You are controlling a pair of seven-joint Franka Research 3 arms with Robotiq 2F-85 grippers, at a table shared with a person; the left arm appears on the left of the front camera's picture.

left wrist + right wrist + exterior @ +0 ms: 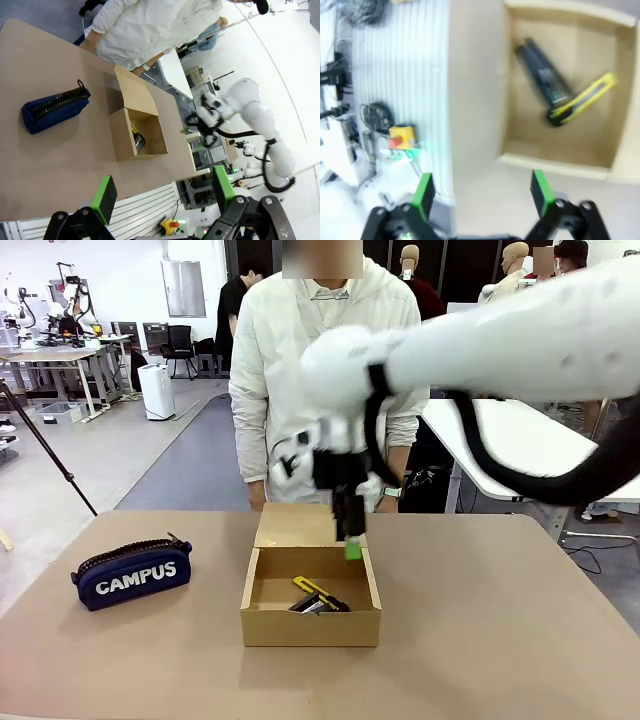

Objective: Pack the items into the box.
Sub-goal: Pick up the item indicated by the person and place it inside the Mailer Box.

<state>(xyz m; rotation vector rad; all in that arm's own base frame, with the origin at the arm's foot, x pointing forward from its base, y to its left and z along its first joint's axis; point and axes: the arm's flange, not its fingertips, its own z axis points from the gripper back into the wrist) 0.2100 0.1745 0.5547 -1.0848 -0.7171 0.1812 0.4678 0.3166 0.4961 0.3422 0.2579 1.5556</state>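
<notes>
The brown box (310, 626) stands open at the table's middle, its flap lid (295, 525) leaning back toward the person. Inside lie the black stapler (310, 605) and the yellow-and-black utility knife (313, 589). The navy CAMPUS pouch (132, 575) rests on the table left of the box. My right gripper (350, 540) hangs over the box's far right rim, open and empty. From its wrist I look down on the stapler (542, 80) and knife (582, 100) past the box wall (555, 165). My left gripper (162, 192) is open, high off to the side of the pouch (54, 107) and box (120, 135).
A person in a white jacket (325, 370) stands close behind the table's far edge, right behind the box. The table (500, 620) has bare room right of the box and along the front. My right arm (520, 340) reaches in from the upper right.
</notes>
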